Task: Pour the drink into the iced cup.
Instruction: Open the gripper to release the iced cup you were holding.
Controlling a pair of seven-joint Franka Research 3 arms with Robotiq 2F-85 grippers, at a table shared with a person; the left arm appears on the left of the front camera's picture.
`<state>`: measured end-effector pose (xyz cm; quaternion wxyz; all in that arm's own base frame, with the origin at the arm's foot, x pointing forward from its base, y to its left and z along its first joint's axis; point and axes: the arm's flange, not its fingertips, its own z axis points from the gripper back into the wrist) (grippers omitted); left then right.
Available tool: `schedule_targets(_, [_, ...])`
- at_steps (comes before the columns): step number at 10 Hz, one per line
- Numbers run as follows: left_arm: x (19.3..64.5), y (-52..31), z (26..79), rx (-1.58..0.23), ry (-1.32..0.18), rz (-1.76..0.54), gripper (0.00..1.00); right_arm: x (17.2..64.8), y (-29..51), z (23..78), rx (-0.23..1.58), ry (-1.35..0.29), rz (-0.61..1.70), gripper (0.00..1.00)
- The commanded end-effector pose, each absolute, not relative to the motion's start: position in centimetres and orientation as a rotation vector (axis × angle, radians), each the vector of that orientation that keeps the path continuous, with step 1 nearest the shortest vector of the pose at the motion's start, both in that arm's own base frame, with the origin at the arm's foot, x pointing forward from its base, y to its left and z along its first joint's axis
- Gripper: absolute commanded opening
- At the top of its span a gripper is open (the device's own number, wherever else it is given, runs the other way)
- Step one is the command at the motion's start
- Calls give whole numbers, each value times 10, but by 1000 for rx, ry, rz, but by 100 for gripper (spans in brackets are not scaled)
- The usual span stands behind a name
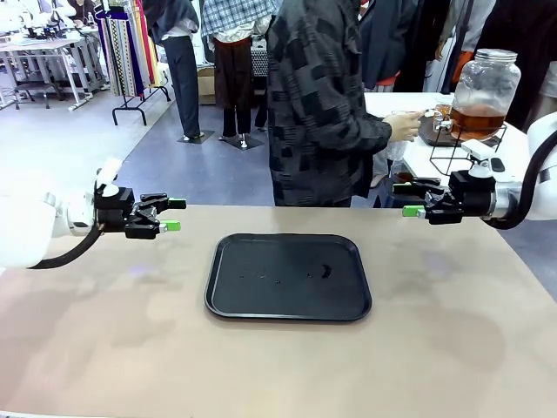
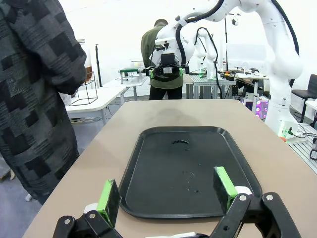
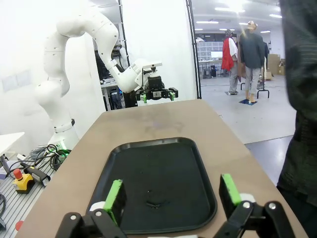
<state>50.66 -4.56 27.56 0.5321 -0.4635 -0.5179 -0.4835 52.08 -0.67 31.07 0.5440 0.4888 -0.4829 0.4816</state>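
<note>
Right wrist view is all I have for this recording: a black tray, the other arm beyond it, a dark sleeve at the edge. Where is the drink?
Observer: In the front view the drink sits in a big lidded glass jar on a white table behind the person, beyond the right gripper.
Operator: Is anyone handling it?
Observer: The person's hand reaches toward the jar's stand; I cannot tell what it holds.
Operator: Is my gripper holding anything?
Observer: No, it hangs open and empty above the table's right edge, a little higher than the left gripper, also open.
</note>
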Motion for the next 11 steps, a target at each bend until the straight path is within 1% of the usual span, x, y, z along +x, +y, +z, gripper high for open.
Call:
schedule_targets(1, [506,-46,278,-1105,-1241,-1150,100,520,-7,313,1170,-1148,1136,100])
schedule_targets(11, [506,-46,278,-1105,-1241,-1150,100,520,-7,313,1170,-1148,1136,100])
